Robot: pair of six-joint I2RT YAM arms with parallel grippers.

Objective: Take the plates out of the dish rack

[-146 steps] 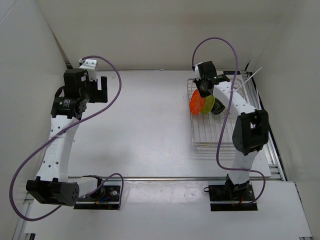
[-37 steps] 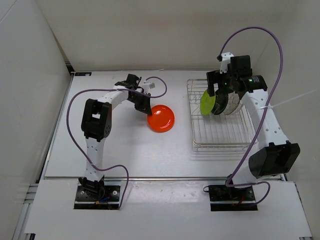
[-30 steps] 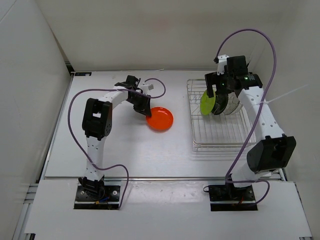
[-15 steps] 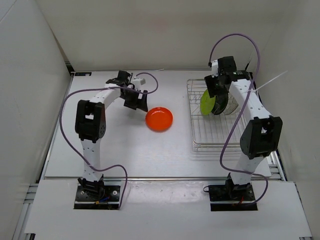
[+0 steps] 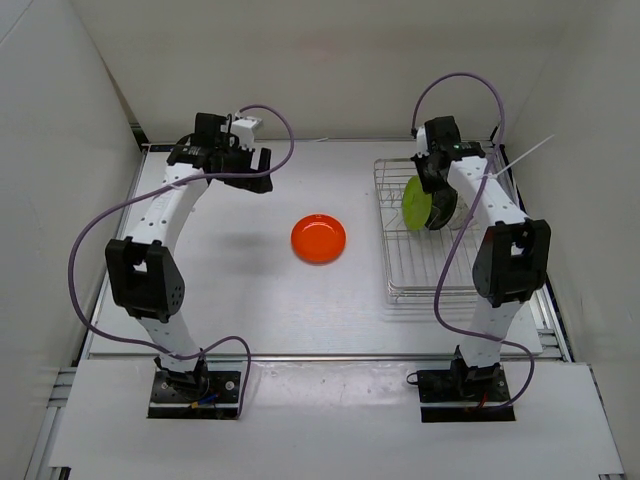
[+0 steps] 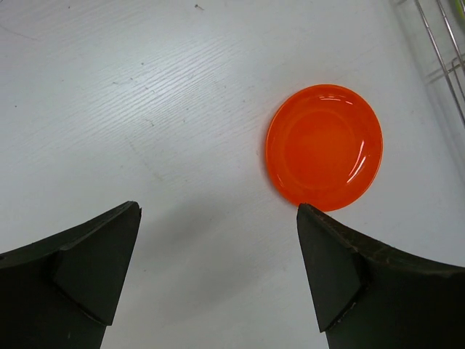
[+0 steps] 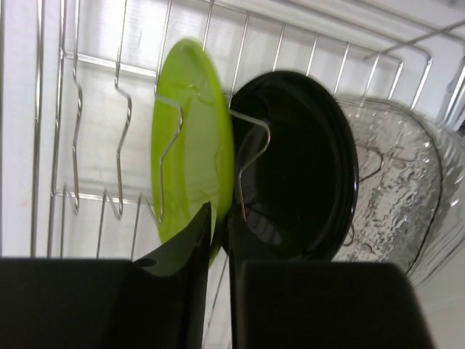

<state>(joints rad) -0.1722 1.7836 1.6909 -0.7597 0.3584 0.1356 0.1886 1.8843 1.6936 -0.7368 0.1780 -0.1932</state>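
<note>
- Orange plate: glossy, round, shallow; lies flat mid white, faintly grained worktop, left of dish rack.
- Rack: thin chrome wire, at worktop's right edge. Lime green plate, black plate and clear textured plate stand on edge at its far end.
- Left fingers: wide apart, holding nothing, over far-left area.
- Right fingers: pinched on lime green plate's rim; wire prongs cross its face.

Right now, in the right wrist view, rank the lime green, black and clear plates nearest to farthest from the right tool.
1. lime green round plate: leftmost, its rim between the tips of the right tool.
2. glossy black round plate: beside it, in the middle.
3. clear transparent round plate: rightmost.
</note>
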